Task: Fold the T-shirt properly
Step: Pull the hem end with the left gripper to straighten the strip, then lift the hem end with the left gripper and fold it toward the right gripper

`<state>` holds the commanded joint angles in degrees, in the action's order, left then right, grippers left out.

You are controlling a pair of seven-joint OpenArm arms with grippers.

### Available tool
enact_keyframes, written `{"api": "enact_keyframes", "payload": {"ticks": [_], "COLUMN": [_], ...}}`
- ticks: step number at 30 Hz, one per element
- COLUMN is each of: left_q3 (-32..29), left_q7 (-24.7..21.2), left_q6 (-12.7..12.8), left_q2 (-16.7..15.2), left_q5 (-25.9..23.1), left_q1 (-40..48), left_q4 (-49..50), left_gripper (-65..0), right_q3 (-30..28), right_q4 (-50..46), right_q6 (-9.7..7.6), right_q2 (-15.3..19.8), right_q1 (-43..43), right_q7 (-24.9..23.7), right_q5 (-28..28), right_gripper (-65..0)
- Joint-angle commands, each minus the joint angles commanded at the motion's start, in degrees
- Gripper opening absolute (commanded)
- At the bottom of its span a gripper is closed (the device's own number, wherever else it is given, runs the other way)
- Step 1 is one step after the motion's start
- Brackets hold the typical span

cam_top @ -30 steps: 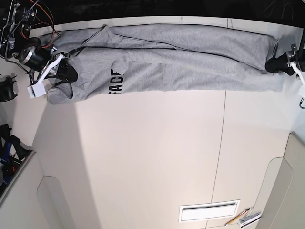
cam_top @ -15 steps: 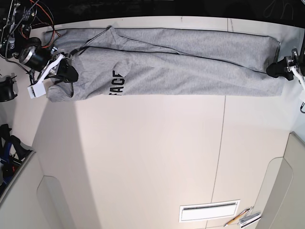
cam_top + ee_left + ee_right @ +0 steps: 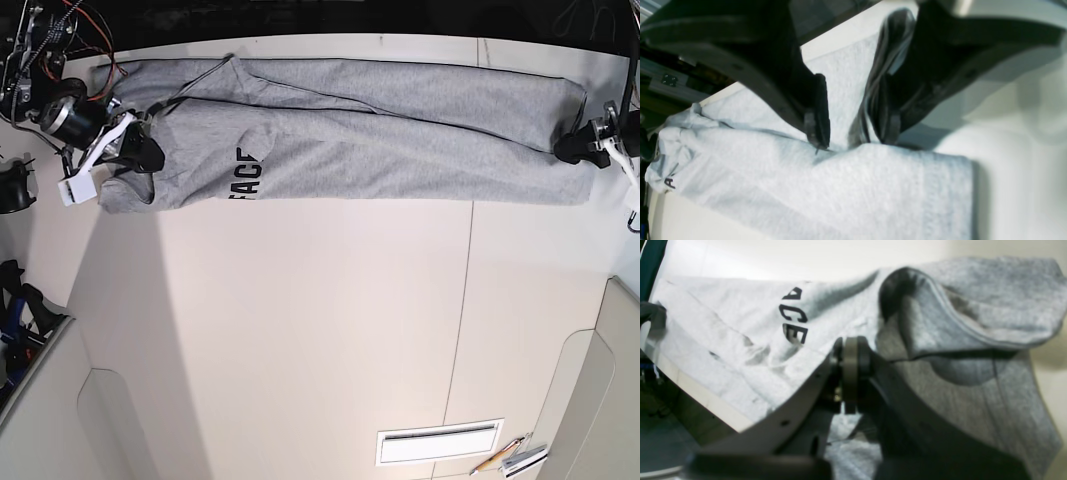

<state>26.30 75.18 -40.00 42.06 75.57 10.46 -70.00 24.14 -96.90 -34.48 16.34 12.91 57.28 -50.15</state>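
The T-shirt [image 3: 380,140] lies stretched in a long band across the far edge of the table [image 3: 320,330], folded lengthwise so that two layers overlap along a slanting crease. From the base view the black lettering [image 3: 246,173] sits near the band's left part, and each arm meets one end of the cloth: the right gripper [image 3: 140,155] at the left end, the left gripper [image 3: 572,146] at the right end. That overhead view is too small to show how the jaws stand. The left wrist view fills that gap: the left gripper [image 3: 853,141] has its two dark fingers [image 3: 816,123] a little apart, tips pressed down into a raised ridge of grey cloth standing loose between them, with the shirt's hemmed edge just beyond. The right wrist view shows something the others miss, a sleeve opening [image 3: 907,293] curled up and gaping beside the lettering [image 3: 793,318]; the right gripper [image 3: 850,373] has its fingers closed together over the fabric, seemingly clamped on it, though the tips blur into the cloth. Near the table's front edge, seen only from the base, lie a white vent slot [image 3: 440,442] and a pencil [image 3: 497,459].
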Motion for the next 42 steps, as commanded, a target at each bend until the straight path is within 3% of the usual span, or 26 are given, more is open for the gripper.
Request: {"api": "enact_keyframes", "payload": {"ticks": [10, 17, 26, 32, 38, 42], "left_q3": [0.0, 0.0, 0.0, 0.0, 0.0, -0.1], "left_q7": [-3.9, -5.1, -1.1, 3.9, 4.8, 4.8], "left_q6": [0.0, 0.0, 0.0, 0.0, 0.0, 0.0], "left_q2": [0.0, 0.0, 0.8, 4.9, 4.9, 4.7], "left_q5": [-1.7, -7.2, -8.8, -2.0, 7.5, 9.4], "left_q1": [-0.7, -2.7, -2.7, -2.6, -2.4, 1.1], "left_q4": [0.0, 0.0, -0.1, -3.4, -14.2, -25.4], "left_gripper": [-40.0, -65.0, -65.0, -65.0, -65.0, -65.0], "right_q3": [0.0, 0.0, 0.0, 0.0, 0.0, 0.0], "right_q4": [0.0, 0.0, 0.0, 0.0, 0.0, 0.0], "right_q6": [0.00, 0.00, 0.02, 0.00, 0.00, 0.00], "right_q2": [0.0, 0.0, 0.0, 0.0, 0.0, 0.0], "right_q1": [0.0, 0.0, 0.0, 0.0, 0.0, 0.0], "right_q7": [0.2, 0.4, 0.4, 0.4, 0.4, 0.4], "right_q5": [0.0, 0.0, -0.1, -1.3, -1.3, -0.6], "right_gripper": [-65.0, -65.0, -65.0, -65.0, -65.0, -65.0]}}
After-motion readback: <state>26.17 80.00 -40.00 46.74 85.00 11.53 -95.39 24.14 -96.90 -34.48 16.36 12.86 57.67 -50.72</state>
